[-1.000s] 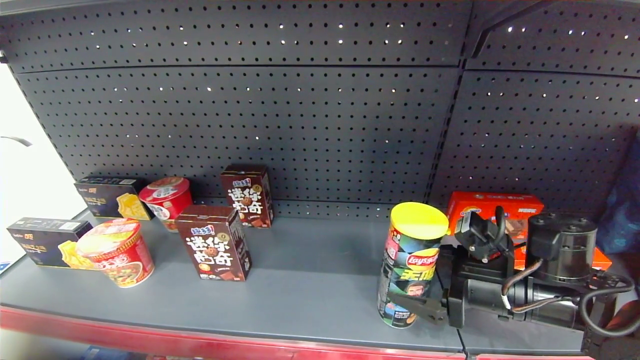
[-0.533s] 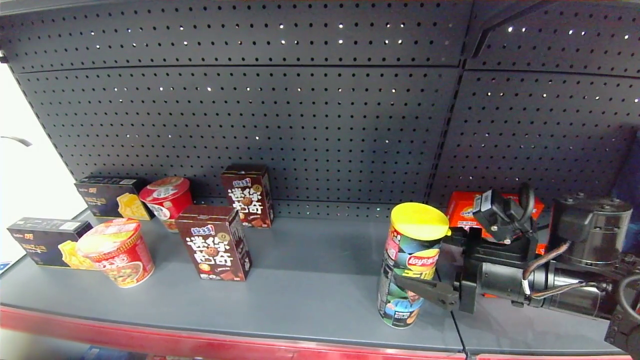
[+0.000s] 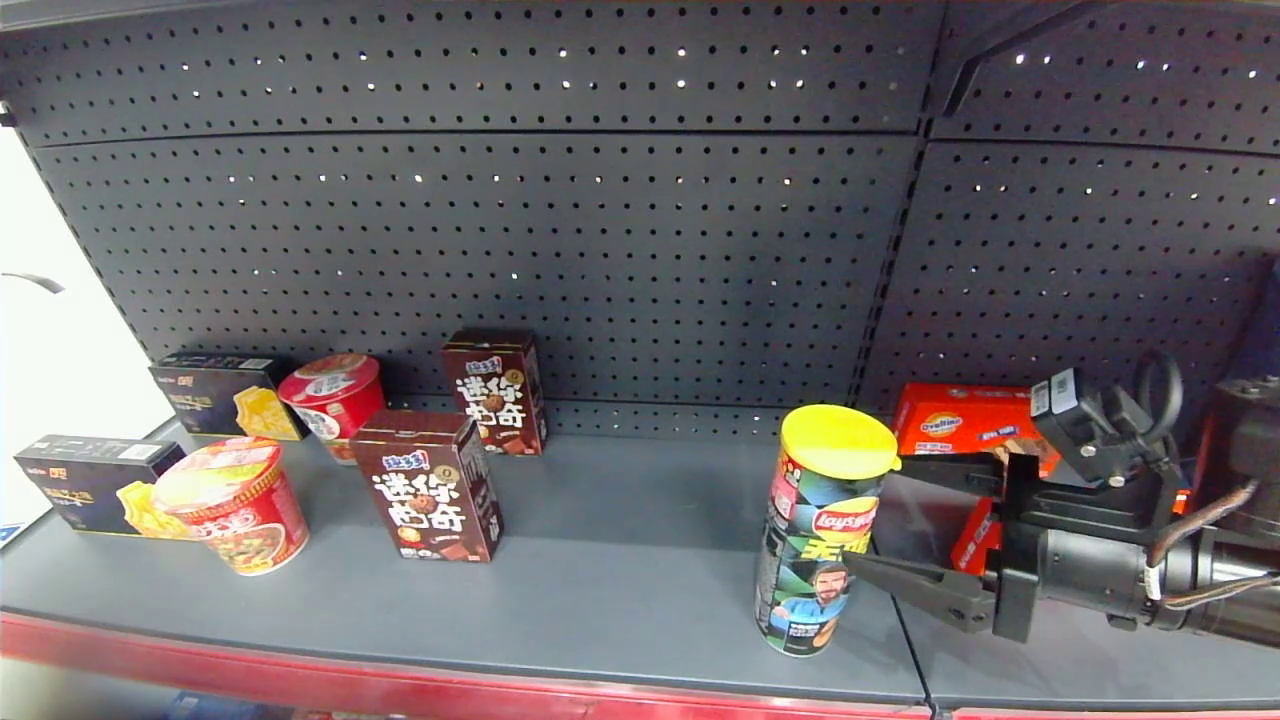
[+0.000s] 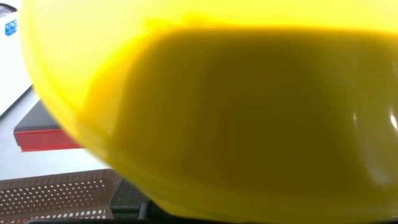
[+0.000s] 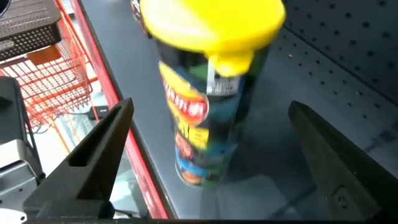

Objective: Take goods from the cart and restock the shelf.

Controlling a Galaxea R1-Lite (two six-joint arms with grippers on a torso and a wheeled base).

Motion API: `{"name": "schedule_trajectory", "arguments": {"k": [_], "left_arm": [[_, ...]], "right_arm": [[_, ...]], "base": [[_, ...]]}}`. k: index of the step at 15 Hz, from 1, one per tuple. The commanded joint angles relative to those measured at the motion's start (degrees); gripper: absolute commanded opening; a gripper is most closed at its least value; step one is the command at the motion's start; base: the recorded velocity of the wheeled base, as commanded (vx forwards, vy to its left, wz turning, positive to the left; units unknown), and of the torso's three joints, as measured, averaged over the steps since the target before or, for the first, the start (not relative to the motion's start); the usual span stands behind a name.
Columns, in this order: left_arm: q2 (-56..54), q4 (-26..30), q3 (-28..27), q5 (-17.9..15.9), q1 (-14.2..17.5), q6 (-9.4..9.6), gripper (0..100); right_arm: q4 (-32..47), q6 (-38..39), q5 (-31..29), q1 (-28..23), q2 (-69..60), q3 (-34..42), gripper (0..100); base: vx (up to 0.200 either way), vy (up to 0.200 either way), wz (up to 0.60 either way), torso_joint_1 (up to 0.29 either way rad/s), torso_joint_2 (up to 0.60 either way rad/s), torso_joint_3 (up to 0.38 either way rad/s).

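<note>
Head view: your can (image 3: pixel 822 530) stands upright on the shelf (image 3: pixel 620 570), near the front edge, yellow lid (image 3: pixel 838 440) on top. Your right gripper (image 3: pixel 875 512) lies level beside it, spread wide. One fingertip is up by the lid and the other is low against the can's side. From here you cannot tell whether either one touches. Behind the gripper an orange box (image 3: pixel 958 418) sits against the pegboard (image 3: pixel 500 250). Well apart on the shelf's left half you have two brown boxes (image 3: pixel 428 500), two noodle cups (image 3: pixel 235 505) and two dark boxes (image 3: pixel 95 480), each pair one behind the other.

Left wrist view: a yellow surface (image 4: pixel 236 112) sits right against the lens, too close for you to tell what it is. Past its edge you see a red-edged ledge (image 4: pixel 43 134) and a mesh basket (image 4: pixel 56 193). You cannot tell how the left gripper stands.

Right wrist view: the can (image 5: pixel 208 118) is upright between the two fingers (image 5: pixel 93 162) of the right gripper (image 5: pixel 211 109), with clear shelf showing on both sides of it. The grip is wide and holds nothing. Beyond the shelf's red edge the cart (image 5: pixel 53 84) stands below.
</note>
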Motion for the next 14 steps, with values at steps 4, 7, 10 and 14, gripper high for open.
{"name": "schedule_trajectory", "arguments": {"k": [4,7,10,14], "left_arm": [[0.0,-0.1,0.0,0.1,0.0,-0.02,0],[0.1,-0.2,-0.8,0.1,-0.1,-0.11,0],[0.5,-0.4,-3.4,-0.2,-0.4,0.15,0],[9.6,-0.2,-13.9,-0.6,-6.3,0.33,0]], "right_arm": [[0.5,0.0,0.1,-3.9,-8.8,5.5,100],[4.5,1.2,-4.8,-8.8,-16.8,5.1,100],[24.2,3.8,-14.4,-8.6,-31.8,1.4,100],[44.3,9.0,-29.3,-9.7,-46.7,-3.0,100]], "base": [[0.0,0.0,0.0,0.0,0.0,0.0],[0.0,0.0,0.0,0.0,0.0,0.0],[0.0,0.0,0.0,0.0,0.0,0.0],[0.0,0.0,0.0,0.0,0.0,0.0]]}}
